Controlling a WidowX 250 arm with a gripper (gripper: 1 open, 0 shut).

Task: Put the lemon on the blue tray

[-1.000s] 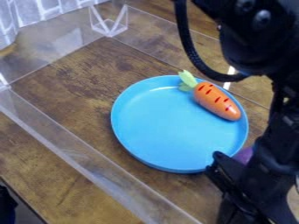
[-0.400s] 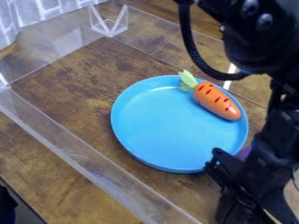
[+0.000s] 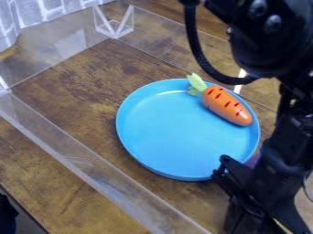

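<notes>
The blue tray (image 3: 171,128) lies in the middle of the wooden table. An orange carrot (image 3: 228,105) with a green top rests on the tray's far right part. The lemon is hidden or out of view. My black arm fills the right side, and the gripper (image 3: 237,175) reaches down at the tray's near right rim. Its fingers are lost in the dark bulk of the hand, and nothing shows between them. A purple sliver (image 3: 255,157) peeks out beside the hand.
Clear plastic walls (image 3: 73,155) run along the left and front of the wooden table (image 3: 73,91). A clear plastic stand (image 3: 116,18) is at the back. The arm's black cables (image 3: 202,55) loop above the carrot.
</notes>
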